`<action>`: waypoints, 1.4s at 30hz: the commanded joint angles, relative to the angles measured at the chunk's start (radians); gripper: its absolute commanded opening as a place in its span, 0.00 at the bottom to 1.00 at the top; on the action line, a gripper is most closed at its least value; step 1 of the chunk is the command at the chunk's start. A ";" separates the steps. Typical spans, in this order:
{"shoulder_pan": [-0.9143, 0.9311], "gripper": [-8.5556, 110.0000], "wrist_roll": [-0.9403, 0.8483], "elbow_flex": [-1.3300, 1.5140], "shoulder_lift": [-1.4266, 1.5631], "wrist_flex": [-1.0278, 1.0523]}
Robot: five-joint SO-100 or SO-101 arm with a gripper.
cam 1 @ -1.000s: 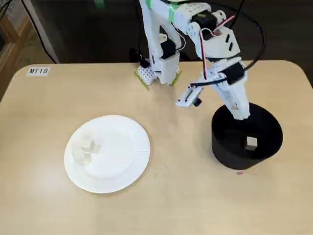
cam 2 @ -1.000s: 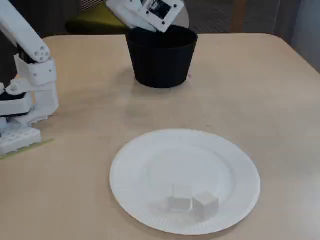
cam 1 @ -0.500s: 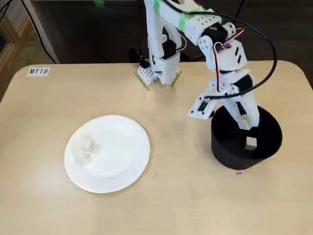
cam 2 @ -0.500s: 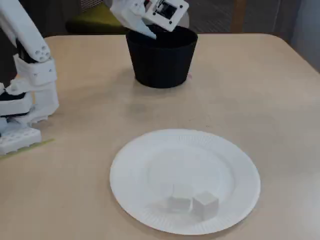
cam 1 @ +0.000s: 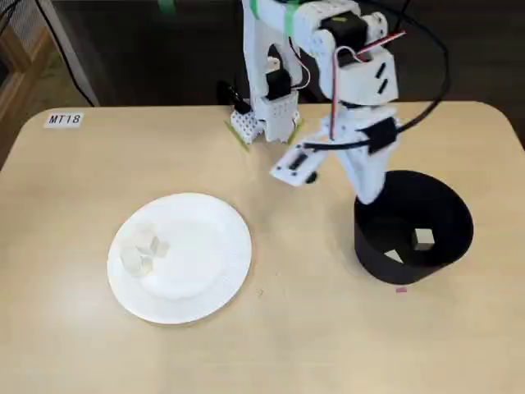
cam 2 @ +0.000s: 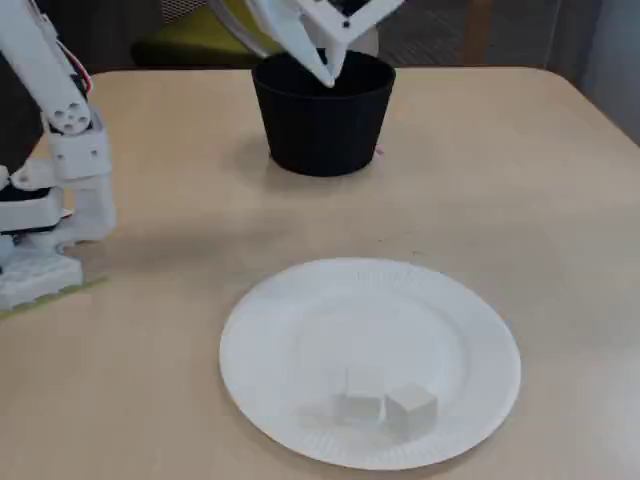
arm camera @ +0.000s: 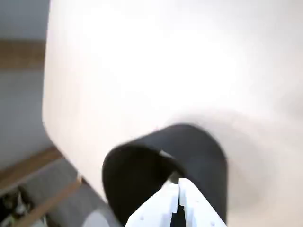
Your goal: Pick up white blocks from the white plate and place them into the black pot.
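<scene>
**White blocks: two in the pot, the rest waiting on the plate**

White blocks are split between two places. The gripper [cam 1: 369, 197] hangs at the near rim of the black pot [cam 1: 443, 215], its tip just over the opening; seen from the wrist view, the two fingers [arm camera: 163, 208] lie almost together with only a thin dark slit between them, and nothing shows in that slit, so the gripper looks empty. Two blocks lie on the pot floor, one of them showing only as a pale patch. A small cluster of blocks [cam 2: 385, 405] sits near the edge of the white plate [cam 2: 300, 320], well apart from the pot.

Judging from this, the drop is made and the next job is the trip back to the plate. To do it well, lift clear of the pot wall before swinging, so the rim is not knocked. Open the fingers wide on the way. Come down over the outermost block, since the cubes touch one another and a closing finger could shove a neighbour.

Hard to read: the wrist view is blurred and washed out. The gripper's upper body in the side view is cut off by the top edge. The number of blocks on the plate is unclear, white on white.
</scene>
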 commanded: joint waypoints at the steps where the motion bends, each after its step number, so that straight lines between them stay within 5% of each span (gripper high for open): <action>1: 0.233 0.05 0.023 -0.044 0.046 0.132; 15: 0.617 0.05 0.342 -0.044 -0.137 0.021; 23: 0.762 0.05 -0.120 -0.146 -0.341 0.044; 25: 0.810 0.05 -0.120 -0.146 -0.357 0.089; 30: 0.854 0.05 0.184 -0.156 -0.356 0.118; 34: 0.845 0.05 0.655 -0.161 -0.330 0.126; 42: 0.884 0.05 0.980 -0.175 -0.328 0.150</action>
